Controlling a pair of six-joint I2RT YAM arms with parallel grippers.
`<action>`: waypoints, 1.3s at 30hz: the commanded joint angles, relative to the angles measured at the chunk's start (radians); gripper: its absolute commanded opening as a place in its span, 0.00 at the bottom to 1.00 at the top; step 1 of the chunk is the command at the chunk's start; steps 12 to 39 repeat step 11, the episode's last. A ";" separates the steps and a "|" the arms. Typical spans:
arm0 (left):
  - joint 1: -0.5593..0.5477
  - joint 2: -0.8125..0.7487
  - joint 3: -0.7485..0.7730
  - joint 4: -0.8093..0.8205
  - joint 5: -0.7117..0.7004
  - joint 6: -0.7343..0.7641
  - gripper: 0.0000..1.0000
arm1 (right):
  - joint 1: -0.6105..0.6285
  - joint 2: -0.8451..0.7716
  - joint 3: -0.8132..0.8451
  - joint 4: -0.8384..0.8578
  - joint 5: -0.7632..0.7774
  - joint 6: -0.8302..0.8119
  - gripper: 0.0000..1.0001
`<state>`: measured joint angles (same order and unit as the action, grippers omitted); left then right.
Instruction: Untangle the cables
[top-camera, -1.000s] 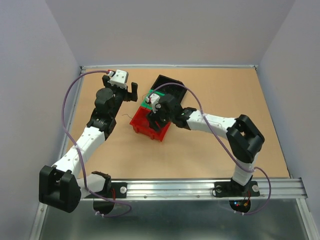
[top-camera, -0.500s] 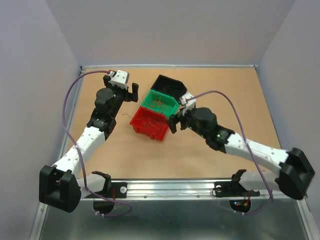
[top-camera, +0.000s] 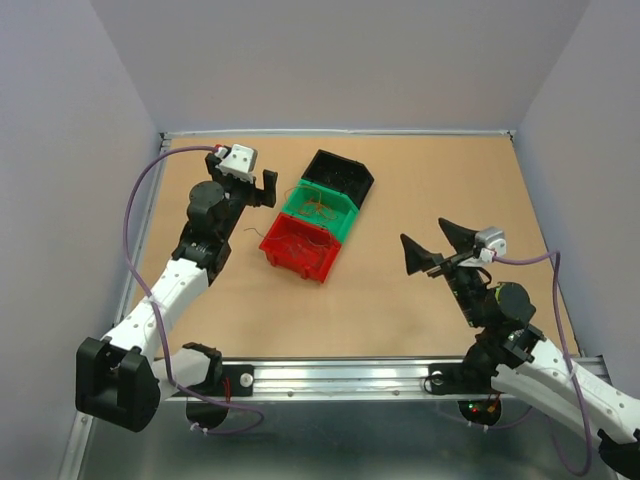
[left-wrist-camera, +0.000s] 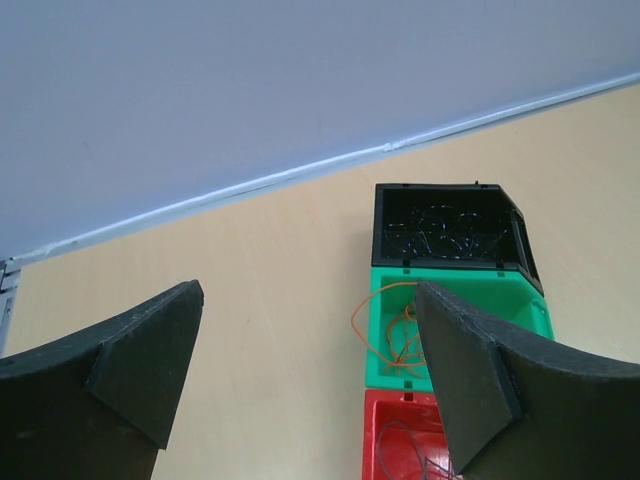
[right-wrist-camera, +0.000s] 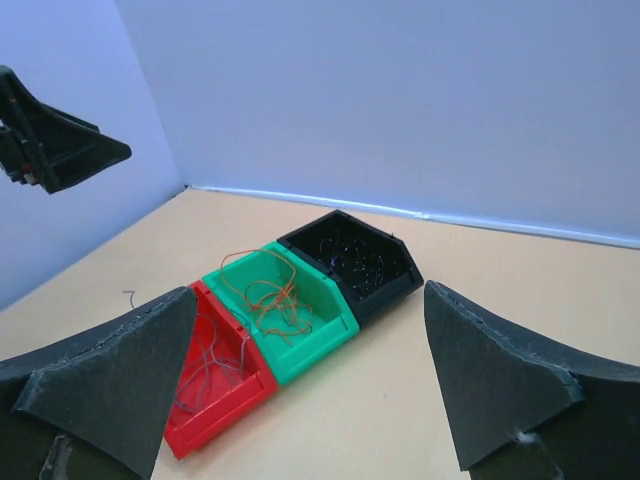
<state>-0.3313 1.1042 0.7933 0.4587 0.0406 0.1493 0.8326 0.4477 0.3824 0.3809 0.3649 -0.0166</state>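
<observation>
Before my right pincer (right-wrist-camera: 307, 292): one black bin (right-wrist-camera: 388, 295), one green bin (right-wrist-camera: 312, 352), one red bin (right-wrist-camera: 225, 410), three cable bunches (right-wrist-camera: 270, 295) inside.

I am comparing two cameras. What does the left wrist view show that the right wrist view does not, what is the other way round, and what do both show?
Only the left wrist view: both fingers of the open left gripper; the right wrist view catches just a part of it, at its top left. Only the right wrist view: the open right gripper, most of the red bin, and a short stray wire on the table beside it. Both: the black bin and the green bin with orange wires in it.
</observation>
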 joint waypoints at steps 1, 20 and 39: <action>0.006 -0.029 -0.005 0.072 0.008 0.007 0.99 | 0.000 -0.035 -0.031 0.053 0.023 -0.026 1.00; 0.006 -0.035 -0.009 0.077 0.008 0.009 0.99 | 0.000 -0.041 -0.034 0.062 0.066 -0.017 1.00; 0.006 -0.035 -0.009 0.077 0.008 0.009 0.99 | 0.000 -0.041 -0.034 0.062 0.066 -0.017 1.00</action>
